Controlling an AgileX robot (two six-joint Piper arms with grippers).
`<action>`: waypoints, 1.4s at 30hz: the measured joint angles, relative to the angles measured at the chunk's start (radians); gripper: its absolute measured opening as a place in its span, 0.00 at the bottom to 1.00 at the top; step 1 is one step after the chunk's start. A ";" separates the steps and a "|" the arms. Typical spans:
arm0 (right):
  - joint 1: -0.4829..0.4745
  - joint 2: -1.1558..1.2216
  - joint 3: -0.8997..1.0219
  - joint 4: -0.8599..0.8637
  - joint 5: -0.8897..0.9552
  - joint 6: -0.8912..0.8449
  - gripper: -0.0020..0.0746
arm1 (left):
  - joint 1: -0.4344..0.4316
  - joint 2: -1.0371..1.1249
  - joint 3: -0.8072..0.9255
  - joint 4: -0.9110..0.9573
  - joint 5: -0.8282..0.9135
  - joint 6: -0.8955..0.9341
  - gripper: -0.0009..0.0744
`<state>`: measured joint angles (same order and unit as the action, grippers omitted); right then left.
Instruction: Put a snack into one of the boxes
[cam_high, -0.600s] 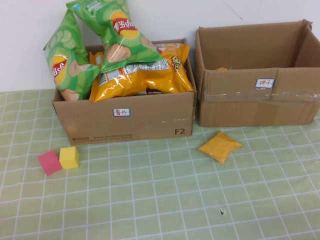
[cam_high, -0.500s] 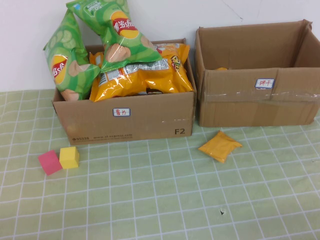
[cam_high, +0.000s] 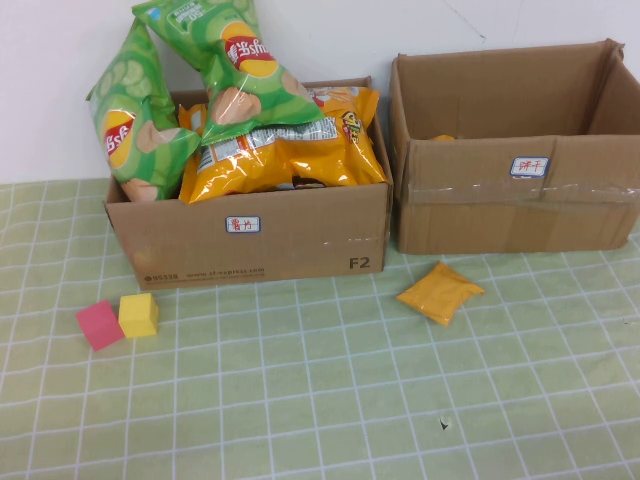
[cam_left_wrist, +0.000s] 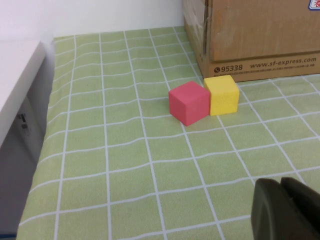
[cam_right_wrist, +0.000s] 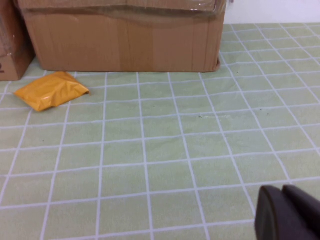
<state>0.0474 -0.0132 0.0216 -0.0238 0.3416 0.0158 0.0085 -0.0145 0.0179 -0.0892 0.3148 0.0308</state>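
Note:
A small orange snack packet (cam_high: 440, 291) lies flat on the green checked cloth in front of the gap between the two boxes; it also shows in the right wrist view (cam_right_wrist: 51, 90). The left cardboard box (cam_high: 250, 235) is heaped with green and orange chip bags (cam_high: 240, 75). The right cardboard box (cam_high: 515, 195) is open, with something orange barely showing inside. Neither arm shows in the high view. My left gripper (cam_left_wrist: 286, 209) is shut and empty, held above the cloth well short of the blocks. My right gripper (cam_right_wrist: 289, 214) is shut and empty, well short of the packet.
A pink block (cam_high: 100, 325) and a yellow block (cam_high: 139, 314) sit touching in front of the left box, also in the left wrist view, pink (cam_left_wrist: 188, 102) and yellow (cam_left_wrist: 222, 94). The table's left edge (cam_left_wrist: 45, 125) drops off there.

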 joint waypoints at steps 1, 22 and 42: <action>0.000 0.000 0.000 0.000 0.000 0.000 0.02 | 0.000 0.000 0.000 0.000 0.000 0.000 0.01; 0.000 0.000 0.004 0.001 -0.037 -0.004 0.02 | 0.000 0.000 0.002 0.000 -0.040 0.000 0.01; 0.000 -0.002 0.007 0.001 -1.144 0.064 0.02 | 0.000 0.000 0.002 0.000 -0.842 0.000 0.01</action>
<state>0.0474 -0.0149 0.0283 -0.0229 -0.8021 0.0795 0.0085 -0.0145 0.0198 -0.0892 -0.5268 0.0308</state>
